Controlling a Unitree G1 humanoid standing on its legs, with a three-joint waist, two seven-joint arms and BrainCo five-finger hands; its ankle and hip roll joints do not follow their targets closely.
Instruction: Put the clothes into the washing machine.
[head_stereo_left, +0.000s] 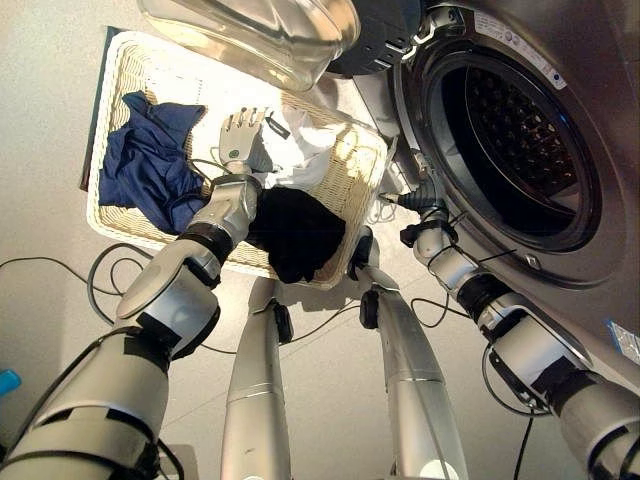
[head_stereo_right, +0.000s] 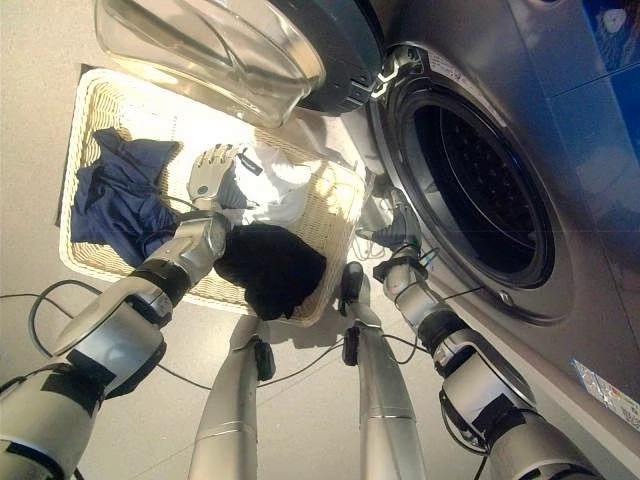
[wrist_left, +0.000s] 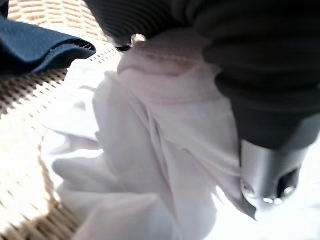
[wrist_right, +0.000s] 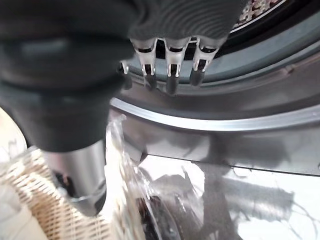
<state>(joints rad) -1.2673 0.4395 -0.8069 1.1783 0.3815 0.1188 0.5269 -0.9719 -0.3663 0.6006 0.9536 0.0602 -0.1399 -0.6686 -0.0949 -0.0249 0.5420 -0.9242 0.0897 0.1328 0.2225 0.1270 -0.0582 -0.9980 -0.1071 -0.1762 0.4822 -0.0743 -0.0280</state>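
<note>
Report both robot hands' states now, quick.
Left robot hand: open, fingers spread above the white garment in the basket.
Right robot hand: open, holding nothing, by the washing machine.

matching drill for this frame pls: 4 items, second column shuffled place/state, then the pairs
Items:
1. white garment
2. black garment
3. navy garment
4. washer door

Place or state:
A. swung open, above the wicker basket
B. at the basket end farthest from the drum
C. under the left hand, whose fingers are spread
D. draped over the basket's near rim, beside the left forearm

Pairs: 1-C, 2-D, 3-B, 4-A
</note>
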